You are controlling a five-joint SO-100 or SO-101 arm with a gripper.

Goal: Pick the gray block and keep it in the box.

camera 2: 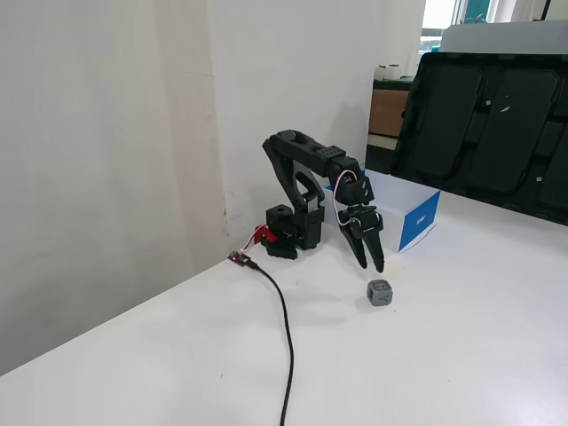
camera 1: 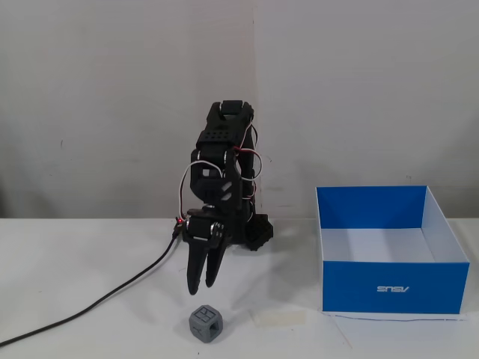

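The gray block (camera 1: 206, 322) is a small cube with dark recessed marks. It sits on the white table near the front edge in a fixed view, and shows in the other fixed view too (camera 2: 379, 292). My black gripper (camera 1: 200, 287) points down, just above and behind the block, without touching it. Its fingers are a little apart and hold nothing; it also shows in the other fixed view (camera 2: 371, 265). The blue box (camera 1: 389, 288), white inside, stands open-topped and empty to the right, and shows behind the arm in the other fixed view (camera 2: 419, 222).
A black cable (camera 1: 90, 307) runs from the arm's base across the table to the left; it also shows in the other fixed view (camera 2: 284, 328). A pale strip of tape (camera 1: 281, 318) lies between block and box. Dark panels (camera 2: 497, 124) stand beyond the table. A wall is close behind the arm.
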